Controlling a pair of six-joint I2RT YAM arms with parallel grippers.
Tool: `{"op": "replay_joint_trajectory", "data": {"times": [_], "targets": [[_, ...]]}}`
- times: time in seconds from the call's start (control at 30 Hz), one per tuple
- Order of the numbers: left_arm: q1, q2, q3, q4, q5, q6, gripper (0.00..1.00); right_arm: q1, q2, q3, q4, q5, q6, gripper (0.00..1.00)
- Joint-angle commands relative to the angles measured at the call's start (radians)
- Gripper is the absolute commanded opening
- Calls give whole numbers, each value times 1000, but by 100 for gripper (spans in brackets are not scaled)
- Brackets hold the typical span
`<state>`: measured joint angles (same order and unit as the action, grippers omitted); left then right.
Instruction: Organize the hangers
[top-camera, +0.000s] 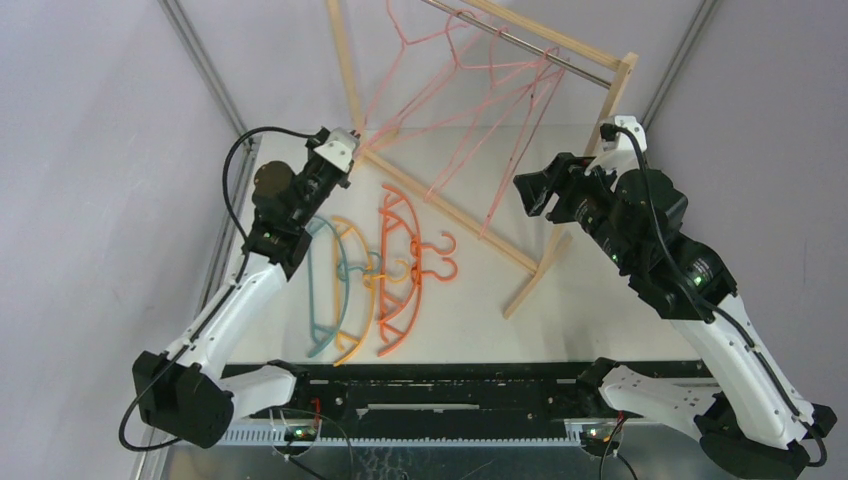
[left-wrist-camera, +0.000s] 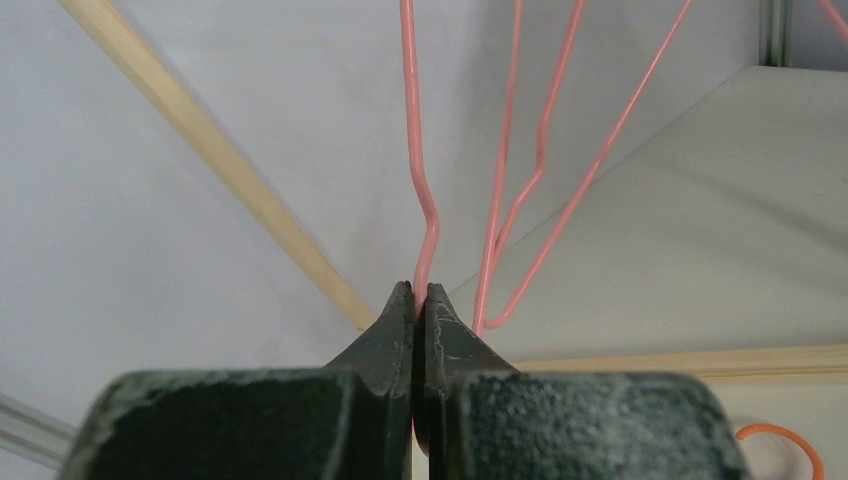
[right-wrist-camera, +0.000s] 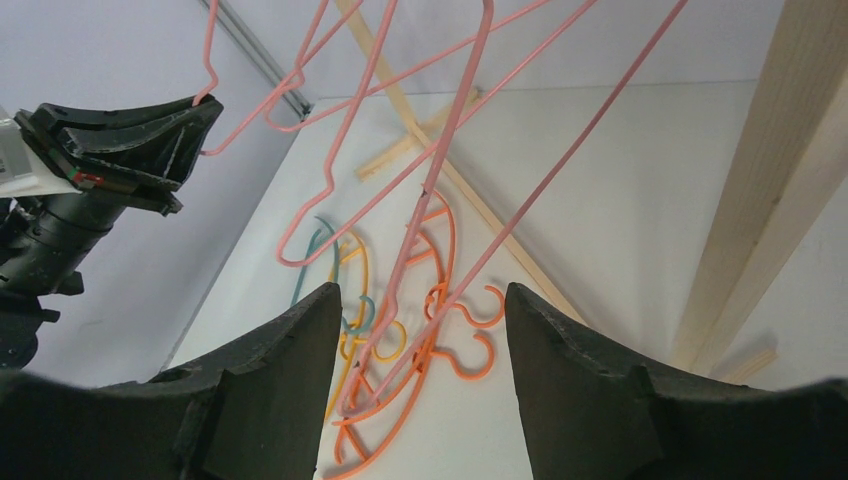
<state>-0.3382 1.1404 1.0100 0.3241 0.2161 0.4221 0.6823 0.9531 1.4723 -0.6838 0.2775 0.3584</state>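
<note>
Several thin pink wire hangers (top-camera: 470, 70) hang from the metal rod (top-camera: 530, 45) of the rack. My left gripper (top-camera: 352, 150) is shut on the lower end of one pink hanger (left-wrist-camera: 412, 150), the wire pinched between its tips (left-wrist-camera: 420, 297). In the right wrist view that same left gripper (right-wrist-camera: 205, 110) holds the wire's corner. My right gripper (right-wrist-camera: 420, 290) stands open, a little short of the hanging pink wires, with nothing between its fingers; from above it (top-camera: 528, 190) is beside the rack's right post. On the table lie a teal hanger (top-camera: 320, 290), a yellow hanger (top-camera: 350, 290) and two orange hangers (top-camera: 400, 270).
The pale wooden rack has a slanted base bar (top-camera: 450, 215) running across the table and a right post (right-wrist-camera: 780, 180) close to my right gripper. The plastic hangers overlap, the two orange hooks (right-wrist-camera: 480, 315) lying apart. A metal frame pole (top-camera: 200, 60) rises at the back left.
</note>
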Motion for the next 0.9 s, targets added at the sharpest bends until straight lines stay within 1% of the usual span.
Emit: {"op": "replay_joint_trajectory", "data": {"times": [0.0,0.3,0.5,0.77,0.87], "targets": [[-5,22,41,92,12,-30,0,-10,-4,4,38,-8,11,69],[-10,103,105,105,39,-50,0,-24,-5,3,31,-14,11,69],[-23,149,138,41,80,-48,0,-36,-5,1,32,-21,11,69],[-33,166,107,-43,95,-33,0,-51,-13,-23,42,-38,21,69],[-32,157,80,-29,54,-47,0,-55,-10,-26,44,-49,23,69]]}}
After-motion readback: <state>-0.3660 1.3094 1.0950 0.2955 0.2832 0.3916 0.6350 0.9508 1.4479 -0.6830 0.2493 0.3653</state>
